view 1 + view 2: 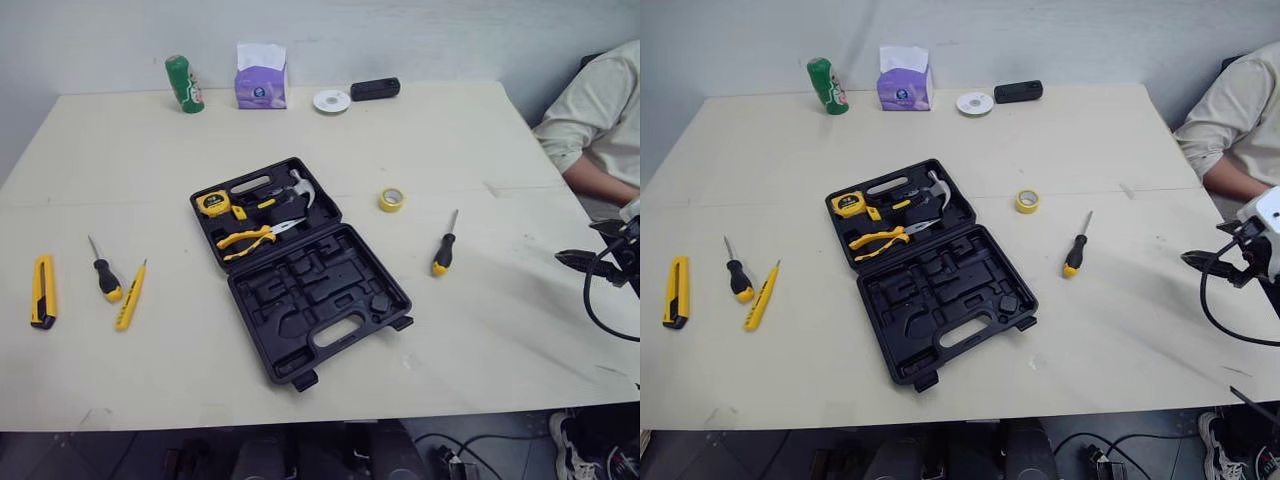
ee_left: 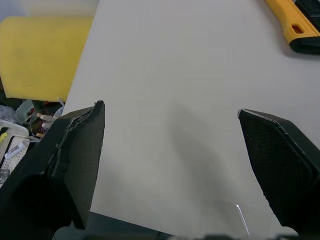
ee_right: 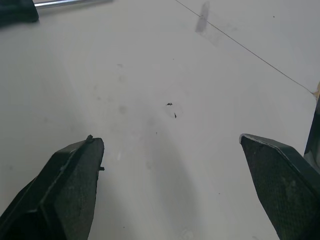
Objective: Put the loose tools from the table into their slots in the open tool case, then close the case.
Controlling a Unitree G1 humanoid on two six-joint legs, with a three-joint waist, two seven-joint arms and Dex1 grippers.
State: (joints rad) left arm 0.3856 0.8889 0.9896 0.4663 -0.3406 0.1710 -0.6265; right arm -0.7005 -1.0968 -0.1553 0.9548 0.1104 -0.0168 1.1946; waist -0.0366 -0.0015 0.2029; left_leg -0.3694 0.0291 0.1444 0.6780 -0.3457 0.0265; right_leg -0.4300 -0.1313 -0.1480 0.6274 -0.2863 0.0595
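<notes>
1. L gripper [image 2: 170, 109]: fingers spread wide, holding nothing. It hangs over bare table [image 1: 480, 150] near the edge. The yellow utility knife [image 2: 295, 25] is just ahead of it in the left wrist view.
2. R gripper [image 3: 169, 138]: also released, fingers wide apart, nothing between them. It's over plain tabletop at the robot's far right. The right-side screwdriver [image 1: 444, 250] lies on the case side of it, well apart. Its black handle & metal shaft peek in at the edge of the right wrist view.
3. Tool case [image 1: 330, 265]: lying open, roughly mid-table, turned at an angle.
   - Far half has the tape measure [image 1: 213, 203], pliers [image 1: 255, 237] & hammer [image 1: 295, 187] sitting in it.
   - Near half is moulded recesses plus the carry-handle cutout.
4. Loose tools, robot's left side:
   - The utility knife is closest to the left edge.
   - Next comes the left-side screwdriver [image 1: 104, 276], black handle w/ yellow end.
   - A slim yellow tool [image 1: 130, 296] lies just beside that.
   - All 3 are on the table, well apart from the case.
5. Loose stuff, right of the case:
   - Yellow tape roll [image 1: 391, 199] lies near the case's far right corner, not touching.
   - The right-side screwdriver is a bit nearer the robot, tip pointing away.
6. Back edge of the table has a green can [image 1: 184, 84], purple tissue box [image 1: 261, 76], small white disc [image 1: 331, 101] & a black oblong thing [image 1: 375, 89]. Can't tell what that last one is.
7. A person's sleeve [image 1: 590, 110] & forearm are at the far right corner.
</notes>
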